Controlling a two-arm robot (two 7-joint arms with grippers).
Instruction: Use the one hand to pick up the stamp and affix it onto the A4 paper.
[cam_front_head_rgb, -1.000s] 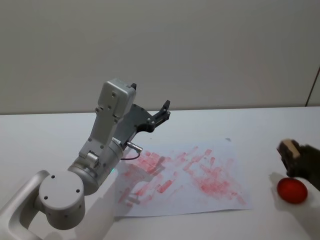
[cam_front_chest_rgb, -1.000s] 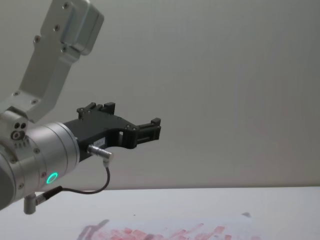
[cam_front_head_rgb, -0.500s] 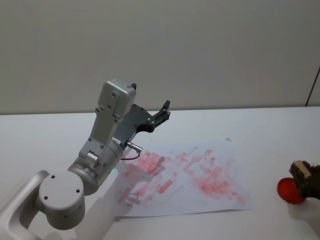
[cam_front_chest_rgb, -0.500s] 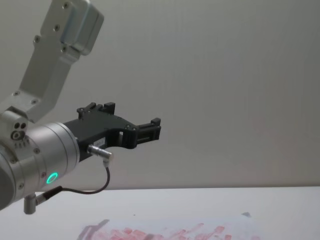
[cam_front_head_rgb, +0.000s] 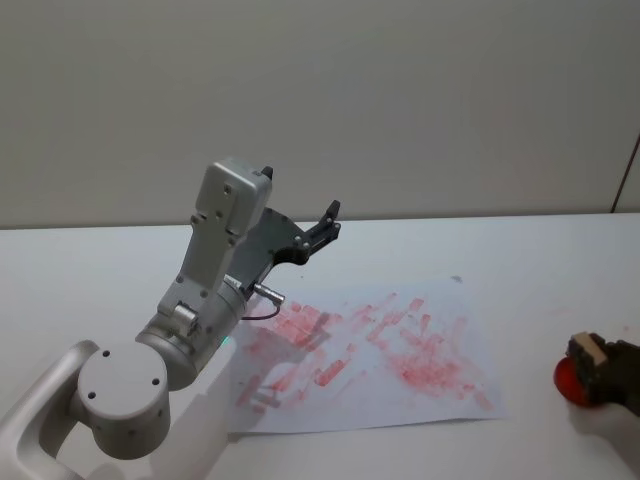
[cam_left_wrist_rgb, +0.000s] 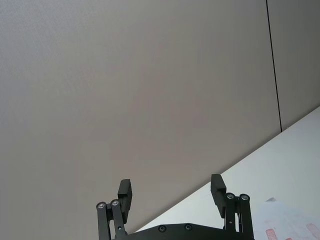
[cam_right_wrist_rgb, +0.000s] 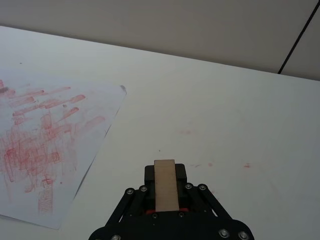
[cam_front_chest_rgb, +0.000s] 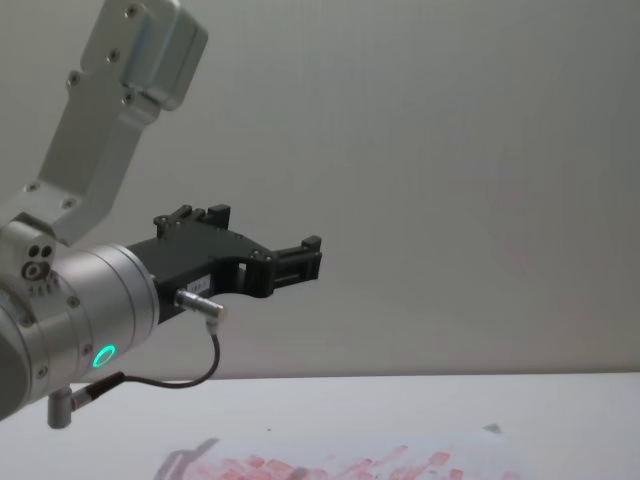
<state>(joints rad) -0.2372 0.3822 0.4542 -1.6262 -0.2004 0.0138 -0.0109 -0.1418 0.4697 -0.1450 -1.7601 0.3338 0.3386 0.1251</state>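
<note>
Where the right gripper (cam_front_head_rgb: 600, 365) enters at the head view's right edge, we see its black angular jaws clenched on the stamp (cam_right_wrist_rgb: 165, 185), a flat, light tan, wood-like bar standing upright between them. Just beneath the jaws lies a round red pad (cam_front_head_rgb: 572, 381) on the smooth white surface (cam_right_wrist_rgb: 225, 115). Well to the side of the jaws rests the A4 paper (cam_front_head_rgb: 440, 300), a thin white sheet mottled with smeared red-pink rectangular marks. Above the sheet's far end we see the left gripper (cam_left_wrist_rgb: 171, 194), black and angular on a silver cylindrical wrist, parked aloft with jaws released.
</note>
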